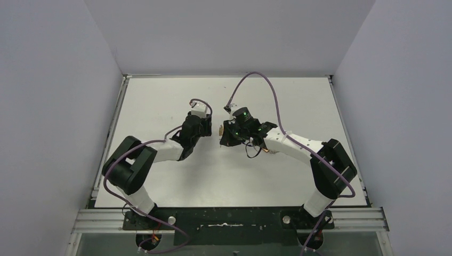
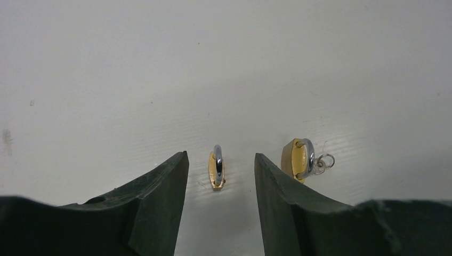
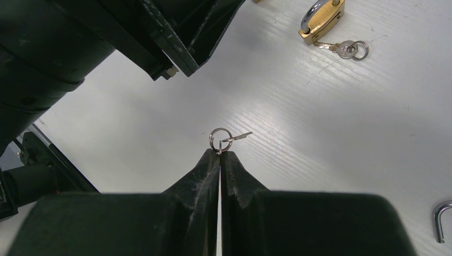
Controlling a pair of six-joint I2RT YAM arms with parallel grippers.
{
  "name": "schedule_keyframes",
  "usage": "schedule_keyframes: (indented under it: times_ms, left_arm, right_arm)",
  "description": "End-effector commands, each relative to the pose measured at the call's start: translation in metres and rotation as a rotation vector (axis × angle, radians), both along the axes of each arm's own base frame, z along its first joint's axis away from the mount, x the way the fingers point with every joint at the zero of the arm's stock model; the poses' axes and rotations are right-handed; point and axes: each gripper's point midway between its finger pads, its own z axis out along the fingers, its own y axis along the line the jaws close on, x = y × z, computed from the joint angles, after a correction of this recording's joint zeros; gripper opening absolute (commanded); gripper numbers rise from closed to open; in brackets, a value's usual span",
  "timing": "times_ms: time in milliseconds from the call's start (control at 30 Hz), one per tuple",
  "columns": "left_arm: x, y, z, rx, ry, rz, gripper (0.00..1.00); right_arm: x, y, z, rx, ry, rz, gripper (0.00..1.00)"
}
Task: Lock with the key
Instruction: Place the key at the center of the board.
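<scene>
The white table (image 1: 160, 176) took up most of the floor of the walled cell. The left arm (image 1: 160, 152) and the right arm (image 1: 298, 144) reached in toward a brass padlock (image 2: 216, 169) near its middle. That padlock stood on edge on the table with its silver shackle facing the left wrist camera. The left gripper (image 2: 220, 156) was to the left of the padlock with its fingers spread, neither touching it. The right gripper (image 3: 220, 153) was just to the right of the padlock, its fingers pressed together and pinching a small key (image 3: 238, 136) by its split ring (image 3: 220, 140). The blade stuck out sideways past the fingertips. Farther from the padlock on that same side lay a second brass padlock (image 3: 321, 20) with its own key (image 3: 326, 46) pushed into its base. From the right wrist, a loose silver shackle (image 3: 440, 220) showed at the frame's edge, well apart from the padlock.
</scene>
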Motion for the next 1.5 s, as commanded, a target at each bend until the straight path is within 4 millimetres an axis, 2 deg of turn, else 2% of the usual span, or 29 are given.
schedule_keyframes:
  times_ms: [0, 133, 200, 367, 533, 633, 800, 967, 1300, 1467]
  left_arm:
    - [0.015, -0.016, 0.076, -0.081, -0.140, -0.035, 0.47]
    - [0.017, -0.014, 0.117, -0.099, -0.180, -0.038, 0.48]
    - [0.016, -0.006, 0.142, -0.098, -0.192, -0.013, 0.48]
    - [0.013, 0.037, 0.189, -0.149, -0.188, 0.071, 0.50]
    - [0.001, 0.080, 0.222, -0.220, -0.206, 0.116, 0.52]
    - [-0.008, 0.097, 0.237, -0.220, -0.227, 0.133, 0.52]
    - [-0.020, 0.112, 0.247, -0.213, -0.245, 0.144, 0.53]
    - [-0.023, 0.118, 0.245, -0.212, -0.235, 0.151, 0.53]
    - [-0.025, 0.125, 0.249, -0.218, -0.246, 0.160, 0.54]
    - [-0.026, 0.126, 0.240, -0.209, -0.207, 0.159, 0.54]
  right_arm:
    - [0.018, 0.011, 0.013, 0.042, -0.056, -0.014, 0.00]
    - [0.025, 0.018, 0.016, 0.047, -0.060, -0.022, 0.00]
    - [0.030, 0.023, 0.020, 0.050, -0.064, -0.026, 0.00]
    - [0.048, 0.040, 0.029, 0.040, -0.072, -0.045, 0.00]
    - [0.068, 0.053, 0.021, -0.028, -0.049, -0.074, 0.00]
    - [0.077, 0.053, 0.013, -0.063, -0.043, -0.109, 0.00]
    - [0.088, 0.049, 0.006, -0.120, -0.046, -0.146, 0.00]
    - [0.096, 0.050, 0.004, -0.161, -0.057, -0.136, 0.00]
    - [0.104, 0.051, -0.012, -0.233, -0.051, -0.121, 0.00]
    - [0.107, 0.050, -0.018, -0.250, -0.048, -0.115, 0.00]
